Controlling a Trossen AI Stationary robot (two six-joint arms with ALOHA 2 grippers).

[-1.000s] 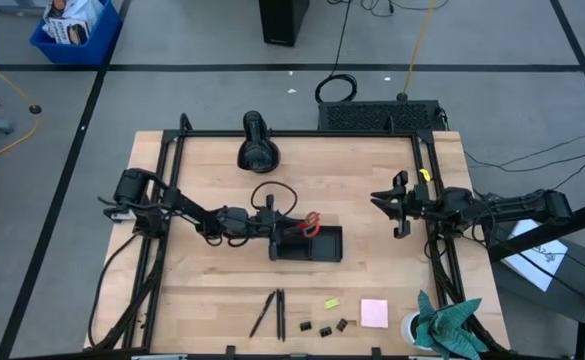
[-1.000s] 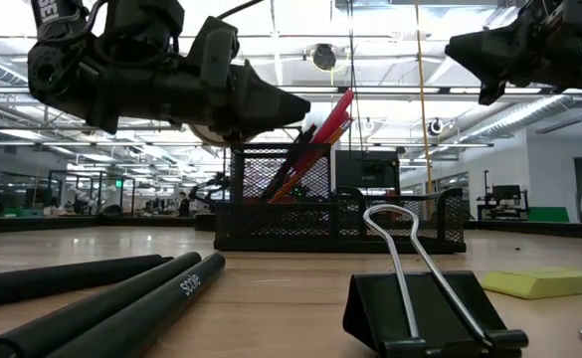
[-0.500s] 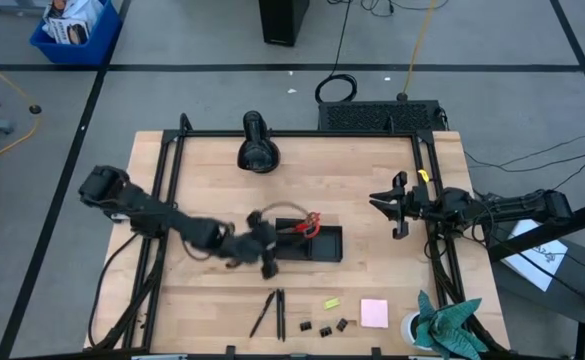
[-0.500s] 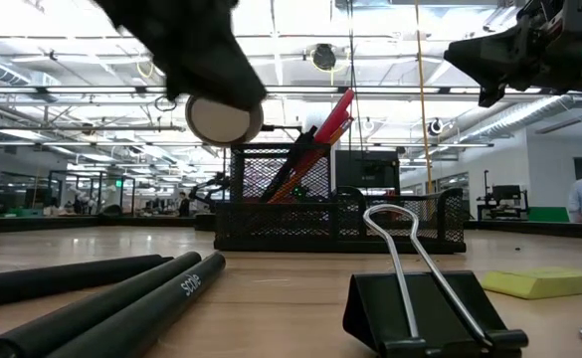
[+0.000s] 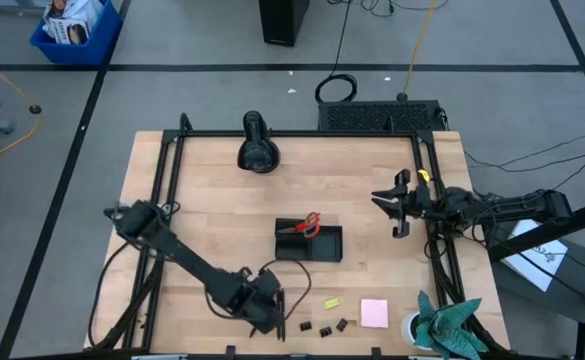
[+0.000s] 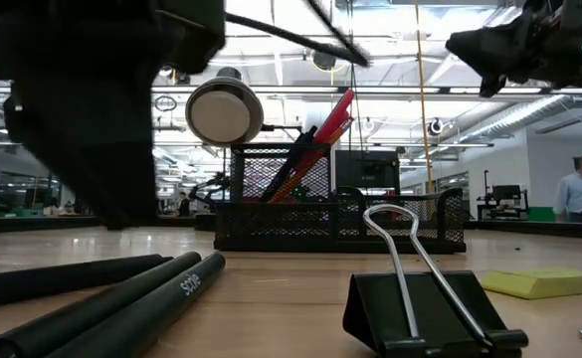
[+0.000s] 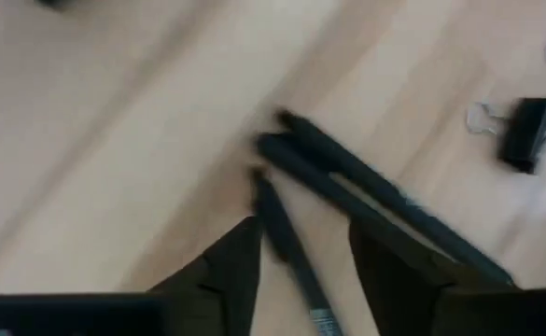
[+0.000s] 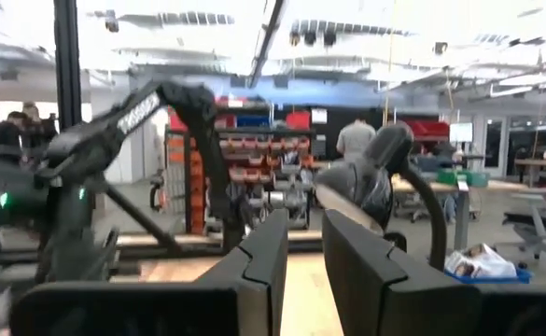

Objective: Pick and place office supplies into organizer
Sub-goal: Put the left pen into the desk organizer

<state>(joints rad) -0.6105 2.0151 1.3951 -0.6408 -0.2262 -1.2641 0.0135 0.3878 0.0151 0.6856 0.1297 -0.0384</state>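
The black mesh organizer (image 5: 309,243) stands mid-table, and the red-handled scissors (image 5: 309,222) lean in it with handles up (image 6: 336,111) beside orange pencils. Black pens (image 5: 274,312) lie near the table's near edge. My left gripper (image 5: 266,308) hovers over them, open. In the left wrist view (image 7: 302,271) its fingers stand on either side of one pen (image 7: 287,238), apart from it. Binder clips (image 5: 324,328), a yellow-green piece (image 5: 331,302) and the pink pad (image 5: 374,313) lie to the right. My right gripper (image 5: 390,205) waits at the right edge, its fingers a narrow gap apart (image 8: 305,252).
A black rounded device (image 5: 257,146) sits near the far edge. A teal-green plant (image 5: 447,325) sits in the near right corner. Bare wood lies left of the organizer and between it and the pens. One binder clip (image 6: 430,310) is close to the low camera.
My left arm has swung from the organizer's left side toward the table's near edge and come down over the pens. The scissors have stayed leaning in the organizer. My right arm has kept still.
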